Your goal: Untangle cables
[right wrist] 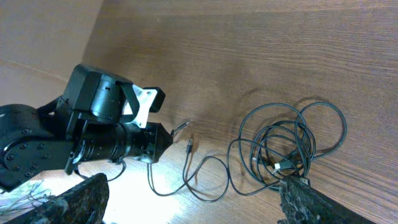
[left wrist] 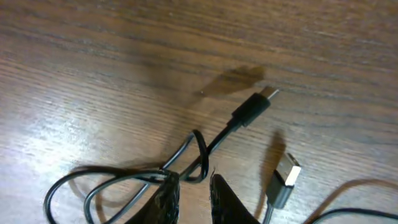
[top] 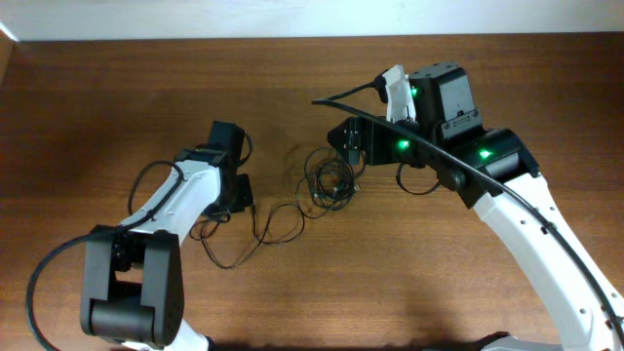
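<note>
Centre of bench (top: 97,97): cables (top: 330,180) lie as one small knotted bundle of thin black loops, flat on the wood.
Left of bundle: a loose strand (top: 265,226) runs out of the knot toward the left arm in open curves on the bench.
Left end effector (top: 239,198): low over the end of that strand, tips pointing down at the wood.
Left state: the wrist view shows the fingers (left wrist: 166,196) nearly together with only a narrow gap. A cable loop (left wrist: 198,155) crosses right at the tips. Pinched or merely touching: cannot tell.
Plug ends: a slim plug (left wrist: 252,111) is just ahead of the left tips. A flat metal plug (left wrist: 285,177) lies beside them to the right. The slim one is up off the wood, apart from the other.
Right end effector (top: 349,146): over the far right edge of the bundle.
Right state: jaws stand wide open with nothing held between them.
Right wrist view: the bundle's near edge reaches one finger (right wrist: 311,202). Contact: cannot tell.
</note>
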Action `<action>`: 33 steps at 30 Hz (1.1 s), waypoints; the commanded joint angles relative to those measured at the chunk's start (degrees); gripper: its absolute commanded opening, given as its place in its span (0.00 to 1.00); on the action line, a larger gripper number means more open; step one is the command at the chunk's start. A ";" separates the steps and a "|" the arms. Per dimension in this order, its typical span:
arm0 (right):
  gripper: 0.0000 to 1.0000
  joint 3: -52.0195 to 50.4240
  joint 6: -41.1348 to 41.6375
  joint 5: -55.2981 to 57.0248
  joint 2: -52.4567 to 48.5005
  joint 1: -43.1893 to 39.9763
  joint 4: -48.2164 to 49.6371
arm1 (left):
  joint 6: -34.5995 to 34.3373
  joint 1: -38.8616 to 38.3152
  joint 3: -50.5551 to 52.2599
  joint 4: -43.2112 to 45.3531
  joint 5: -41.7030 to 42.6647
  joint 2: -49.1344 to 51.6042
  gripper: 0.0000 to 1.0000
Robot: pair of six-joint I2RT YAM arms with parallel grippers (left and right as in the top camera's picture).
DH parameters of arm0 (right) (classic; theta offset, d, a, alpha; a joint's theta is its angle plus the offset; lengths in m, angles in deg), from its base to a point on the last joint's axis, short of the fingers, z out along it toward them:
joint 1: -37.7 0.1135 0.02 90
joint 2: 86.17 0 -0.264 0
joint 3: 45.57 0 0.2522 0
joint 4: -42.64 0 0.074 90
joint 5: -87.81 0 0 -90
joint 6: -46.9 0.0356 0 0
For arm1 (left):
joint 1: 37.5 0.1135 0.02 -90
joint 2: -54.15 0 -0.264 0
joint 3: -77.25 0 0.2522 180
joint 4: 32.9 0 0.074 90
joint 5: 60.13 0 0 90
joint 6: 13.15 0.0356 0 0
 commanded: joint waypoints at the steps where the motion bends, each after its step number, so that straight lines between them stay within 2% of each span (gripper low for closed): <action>1: 0.89 0.22 -0.46 -0.50 -0.15 0.02 0.17 | -0.42 0.00 1.77 1.99 -1.44 1.05 0.19; 8: 0.89 0.22 -0.46 -0.50 -0.15 0.02 0.17 | -0.39 -0.02 2.56 3.63 -1.44 1.07 0.20; 20: 0.90 0.22 -0.46 -0.50 -0.15 0.02 0.17 | -0.39 0.00 2.56 3.69 -1.46 1.07 0.00; 24: 0.92 0.22 -0.46 -0.50 -0.15 0.02 0.17 | -0.37 0.00 1.99 3.58 -1.36 1.05 0.00; 29: 0.93 0.22 -0.46 -0.50 -0.15 0.02 0.17 | -0.33 0.00 -1.60 1.31 5.75 0.13 0.00; 31: 0.93 0.22 -0.46 -0.52 -0.15 0.02 0.15 | 1.46 0.04 -3.45 0.61 10.84 -1.38 0.00; 33: 0.93 0.22 -0.44 -0.52 -0.15 0.02 0.17 | 5.31 0.04 -5.66 0.44 19.93 -4.76 0.00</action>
